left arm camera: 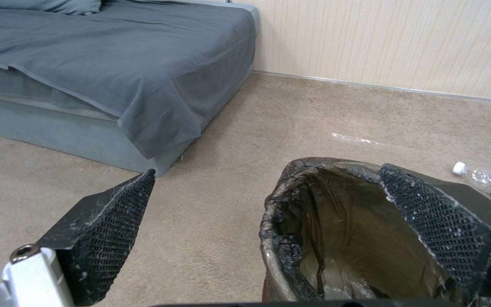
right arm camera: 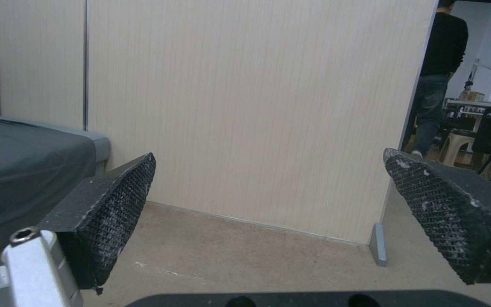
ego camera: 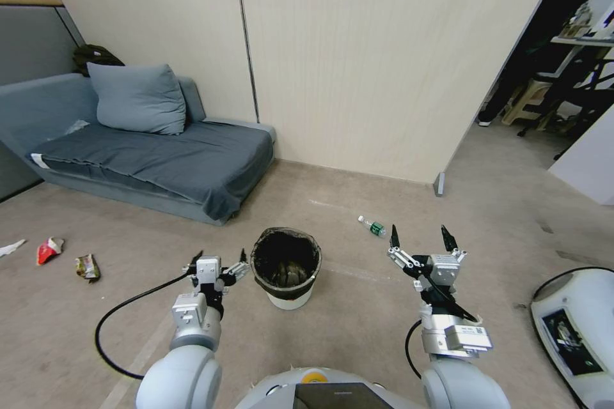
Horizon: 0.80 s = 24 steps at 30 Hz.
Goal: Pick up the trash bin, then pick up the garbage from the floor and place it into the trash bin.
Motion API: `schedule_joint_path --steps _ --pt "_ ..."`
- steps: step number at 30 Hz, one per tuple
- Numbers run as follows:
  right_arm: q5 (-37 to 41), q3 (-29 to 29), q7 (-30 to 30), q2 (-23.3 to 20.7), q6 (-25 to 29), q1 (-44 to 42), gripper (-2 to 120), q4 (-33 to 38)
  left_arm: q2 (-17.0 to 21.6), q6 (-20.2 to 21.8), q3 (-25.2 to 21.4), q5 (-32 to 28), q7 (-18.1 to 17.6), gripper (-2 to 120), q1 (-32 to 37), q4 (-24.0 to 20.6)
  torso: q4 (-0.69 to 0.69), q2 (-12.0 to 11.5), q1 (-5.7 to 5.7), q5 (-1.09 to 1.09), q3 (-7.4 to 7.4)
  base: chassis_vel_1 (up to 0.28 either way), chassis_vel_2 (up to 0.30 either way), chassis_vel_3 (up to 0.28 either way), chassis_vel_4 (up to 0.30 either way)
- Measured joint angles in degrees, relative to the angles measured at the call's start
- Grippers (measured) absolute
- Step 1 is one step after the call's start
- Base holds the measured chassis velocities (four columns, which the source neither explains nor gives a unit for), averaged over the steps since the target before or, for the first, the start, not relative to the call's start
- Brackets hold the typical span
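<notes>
While on the beige carpet, catalogued by position in the head view unless noted:

Trash bin (ego camera: 286, 266): lower centre, upright, white body, black liner over rim, interior dark.
Left gripper (ego camera: 219, 261): lower left of centre, just beside the bin's rim, fingers spread apart, nothing held; in left wrist view (left arm camera: 268, 187), one finger in front of the bin's rim (left arm camera: 313, 221), the other over bare carpet.
Right gripper (ego camera: 420, 239): lower right of centre, well apart from the bin, fingers wide apart, nothing held; in right wrist view (right arm camera: 268, 187), facing the wall.
Red wrapper (ego camera: 49, 249): far left, on floor.
Brown wrapper (ego camera: 87, 266): far left, just beside the red one.
White scrap (ego camera: 11, 247): left edge.
Plastic bottle (ego camera: 371, 225): centre right, lying on its side, green label.
Grey sofa (ego camera: 160, 160): upper left, against wall, cushion (ego camera: 137, 99) on top.
</notes>
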Motion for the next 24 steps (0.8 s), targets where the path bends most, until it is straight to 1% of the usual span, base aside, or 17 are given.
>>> schedule_joint_path --steps 13,14,15,16,17,18,24 --pt "-0.42 -0.79 -0.11 0.00 0.04 0.31 100 -0.85 -0.01 0.00 -0.03 0.14 0.00 100 0.02 0.00 0.00 0.00 0.00 0.00 0.00 0.000 0.000 0.000 0.000" --pt "-0.43 -0.81 -0.11 0.00 0.05 0.33 100 -0.93 0.12 -0.81 -0.02 0.16 0.53 100 -0.05 0.28 0.03 0.00 0.00 0.01 0.00 0.000 0.000 0.000 0.000" --pt "-0.43 -0.83 -0.11 -0.06 0.06 0.38 100 -0.94 1.35 -3.33 0.40 0.05 2.30 100 -0.33 1.37 -0.02 0.00 0.00 0.00 0.00 0.000 0.000 0.000 0.000" --pt "-0.43 -0.83 -0.11 -0.06 0.06 0.38 100 -0.94 1.35 -3.33 0.40 0.05 2.30 100 -0.33 1.37 -0.02 0.00 0.00 0.00 0.00 0.000 0.000 0.000 0.000" --pt "-0.44 -0.83 -0.11 -0.05 0.06 0.39 100 -0.94 1.82 -4.40 0.63 0.10 3.00 100 -0.39 1.87 -0.01 0.00 0.00 -0.02 0.00 0.000 0.000 0.000 0.000" --pt "-0.44 -0.82 -0.11 -0.05 0.07 0.43 100 -0.94 2.08 -5.13 0.93 0.22 3.44 100 -0.47 2.26 -0.01 0.00 0.00 0.02 0.00 0.000 0.000 0.000 0.000" --pt "-0.44 -0.86 -0.11 -0.05 0.07 0.49 100 -1.03 2.72 -5.56 1.12 0.14 3.78 100 -1.03 3.11 0.00 0.00 0.00 0.00 0.00 0.000 0.000 0.000 0.000"
